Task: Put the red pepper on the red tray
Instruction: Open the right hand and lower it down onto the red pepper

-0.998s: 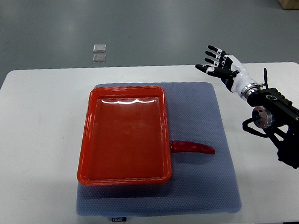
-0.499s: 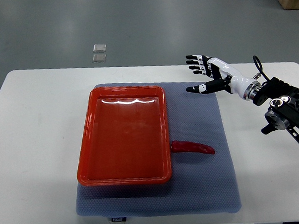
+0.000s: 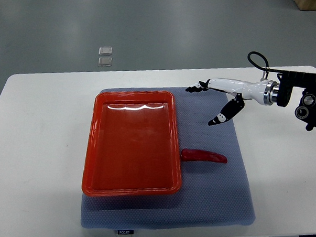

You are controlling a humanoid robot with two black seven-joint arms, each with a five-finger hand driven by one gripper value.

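The right hand [image 3: 218, 95] reaches in from the right side, above the far part of the blue mat [image 3: 217, 200]. Its fingers are spread apart and hold nothing, with the thumb pointing down. It seems to hang in the air, though that is hard to tell from above. The red pepper [image 3: 204, 155] lies on the mat below the hand, closer to the robot. One end of it touches the side of the red tray [image 3: 91, 147]. All of this sits on the white table [image 3: 36, 144].

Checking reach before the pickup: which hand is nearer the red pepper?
Right. The right hand hangs open above the mat, up and slightly right of the red pepper, not touching it. The left hand is out of view.
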